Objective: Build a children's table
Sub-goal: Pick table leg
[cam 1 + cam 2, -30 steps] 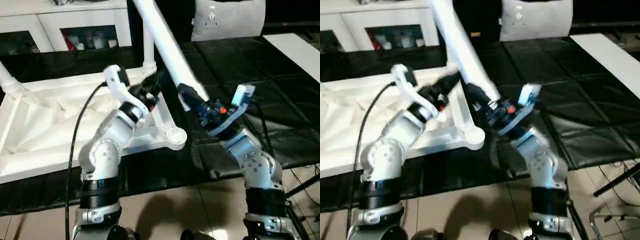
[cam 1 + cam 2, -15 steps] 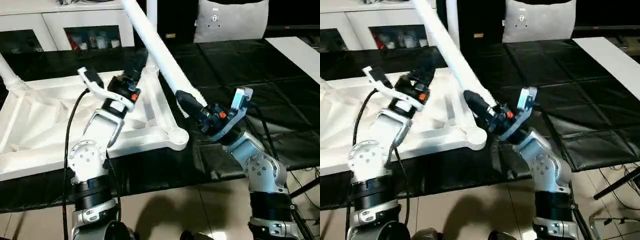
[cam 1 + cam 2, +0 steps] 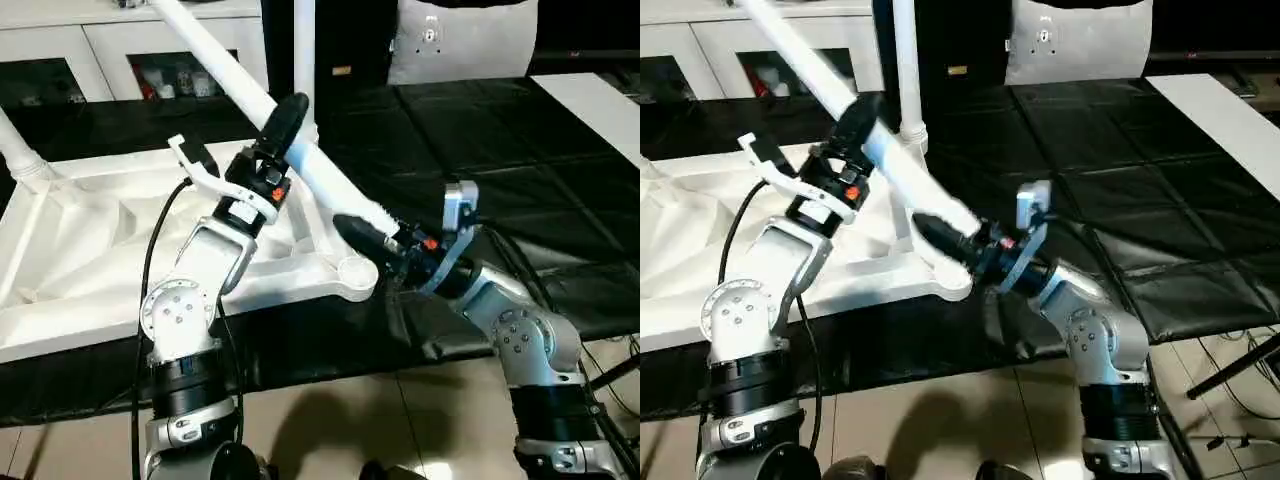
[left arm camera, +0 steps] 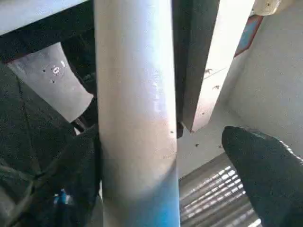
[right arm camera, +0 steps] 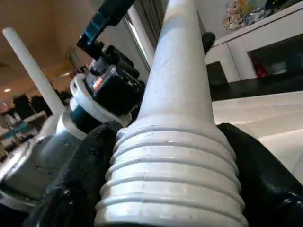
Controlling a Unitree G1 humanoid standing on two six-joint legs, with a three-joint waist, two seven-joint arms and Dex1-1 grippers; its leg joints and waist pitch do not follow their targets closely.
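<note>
The right gripper [image 3: 372, 238] clamps the threaded end of a loose leg [image 3: 250, 85] just beside the table's [image 3: 70, 250] near corner socket [image 3: 354, 272]. The left gripper [image 3: 283, 130] straddles the shaft with fingers spread, not clamping. Held at one end only, the leg may sag and miss the socket.

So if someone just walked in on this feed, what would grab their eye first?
The long white leg slanting across the middle, the right gripper clamped on its threaded end just above an empty corner socket. The left gripper straddles its shaft, fingers apart. Beneath lies the upturned white table top on black mats.
</note>
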